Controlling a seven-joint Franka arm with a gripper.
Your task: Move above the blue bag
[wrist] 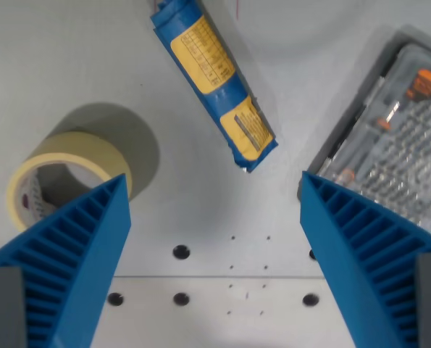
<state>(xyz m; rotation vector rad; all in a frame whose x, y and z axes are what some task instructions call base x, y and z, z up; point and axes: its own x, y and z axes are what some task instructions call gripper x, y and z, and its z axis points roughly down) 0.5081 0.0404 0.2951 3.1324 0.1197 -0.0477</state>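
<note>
The blue bag (211, 76) is a long, narrow blue packet with yellow label panels. It lies flat on the grey table, running from the top centre down toward the wrist view's right. My gripper (214, 190) is open, with one ribbed blue finger (77, 254) low at the wrist view's left and the other finger (367, 254) low at the right. Nothing is between them. The bag's lower end sits just above the gap between the fingertips, and its upper end runs out of the frame.
A roll of yellow tape (52, 181) stands on the table at the wrist view's left, partly behind the left finger. A clear plastic case of tool bits (396, 130) lies at the right. Dark bolt holes (180, 252) dot the table surface below the bag.
</note>
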